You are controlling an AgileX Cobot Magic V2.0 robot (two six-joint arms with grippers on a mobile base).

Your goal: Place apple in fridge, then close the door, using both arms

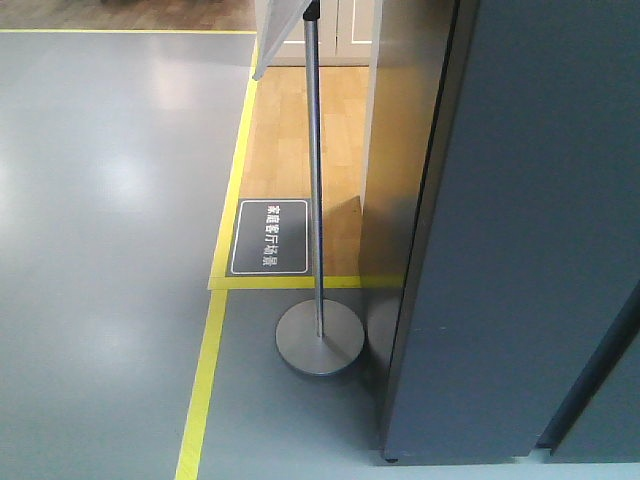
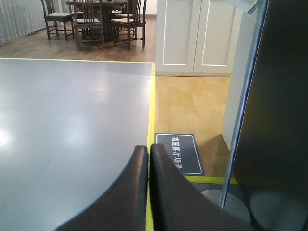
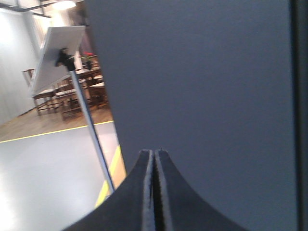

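Observation:
The dark grey fridge (image 1: 520,230) fills the right of the front view, seen from outside; a dark seam runs down its lower right. Its grey face (image 3: 202,82) fills the right wrist view close ahead. My right gripper (image 3: 154,152) is shut and empty, pointing at that face. My left gripper (image 2: 148,147) is shut and empty, held above the grey floor beside the yellow line. The fridge's dark side shows at the right of the left wrist view (image 2: 279,120). The apple is out of view. The fridge's inside and the door's liner are hidden.
A sign stand with a metal pole (image 1: 314,170) and round base (image 1: 320,340) stands just left of the fridge. A black floor label (image 1: 270,237) lies by yellow floor tape (image 1: 205,370). White cabinet doors (image 2: 192,36) and a dining table with chairs (image 2: 96,19) stand far back.

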